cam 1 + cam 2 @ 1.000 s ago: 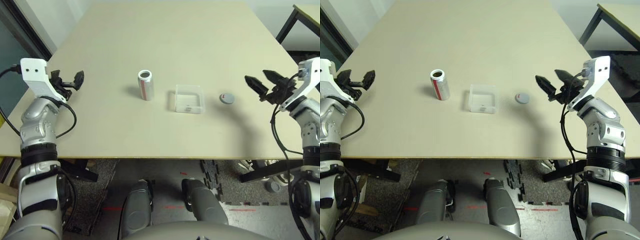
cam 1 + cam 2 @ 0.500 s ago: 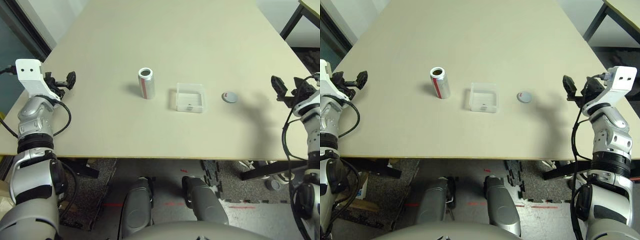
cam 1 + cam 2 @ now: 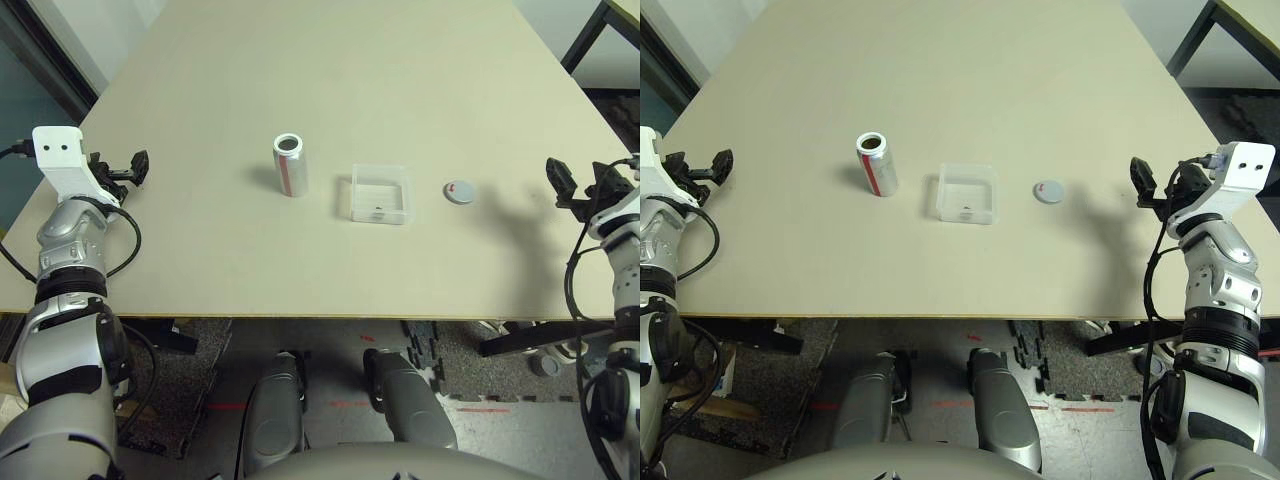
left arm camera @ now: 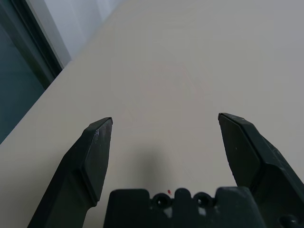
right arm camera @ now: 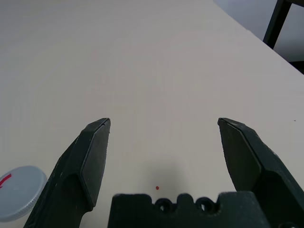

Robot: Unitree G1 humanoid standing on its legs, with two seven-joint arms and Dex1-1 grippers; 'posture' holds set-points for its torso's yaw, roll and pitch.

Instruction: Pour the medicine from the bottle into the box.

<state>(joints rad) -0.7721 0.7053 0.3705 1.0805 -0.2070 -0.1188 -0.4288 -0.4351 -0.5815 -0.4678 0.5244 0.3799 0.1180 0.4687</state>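
Both arms have drawn back toward the sides of the surface (image 3: pixel 420 120) since a second ago: the left claw (image 3: pixel 128 168), already at the left edge, has shifted only slightly outward, and the right claw (image 3: pixel 1152 185), earlier close to the loose cap, now sits out at the right edge. The bottle, box and cap have not shifted. Both claws stand wide and empty, as the wrist views show, their fingers (image 4: pixel 97 147) spread over bare surface. The bottle (image 3: pixel 289 165) stands upright and uncapped left of centre, well apart from the left claw. The clear box (image 3: pixel 380 194) lies just to its right, a dark speck of medicine (image 3: pixel 377 210) on its floor. The round grey cap (image 3: pixel 459 191) lies flat beyond the box, nearest the right claw but apart from it.
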